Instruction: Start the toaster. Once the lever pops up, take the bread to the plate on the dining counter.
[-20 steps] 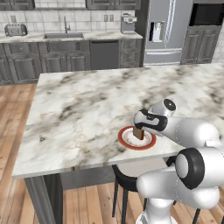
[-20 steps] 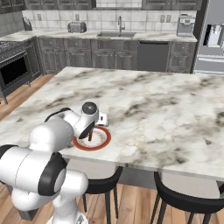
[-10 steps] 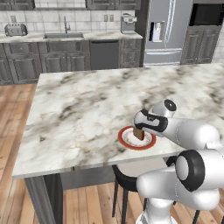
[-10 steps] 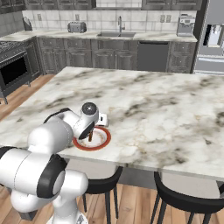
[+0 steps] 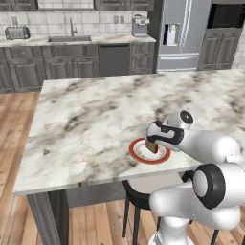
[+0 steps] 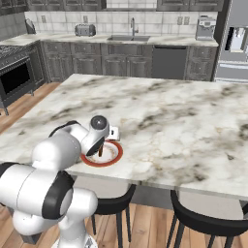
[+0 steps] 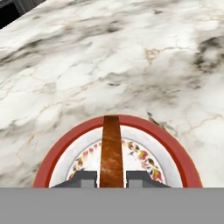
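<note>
The brown bread (image 7: 111,151) stands on edge over the white plate with the red rim (image 7: 65,144), seen edge-on in the hand view. My gripper (image 7: 111,179) is shut on the bread, one fingertip (image 7: 85,178) pressed to each side. From the base, the gripper (image 5: 152,142) holds the bread (image 5: 152,146) low over the plate (image 5: 141,154), near the front edge of the dining counter (image 5: 95,119). The right base view shows the plate (image 6: 110,156) on the counter (image 6: 169,111) with the gripper (image 6: 100,151) over it. The grey toaster (image 5: 17,32) (image 6: 85,30) stands on the far worktop.
Dark stools (image 5: 136,201) (image 6: 203,223) are tucked under the counter's near edge. A sink (image 5: 72,38), a coffee machine (image 5: 139,26) and a fridge (image 5: 179,33) line the back wall. A stove (image 6: 14,72) stands at the left.
</note>
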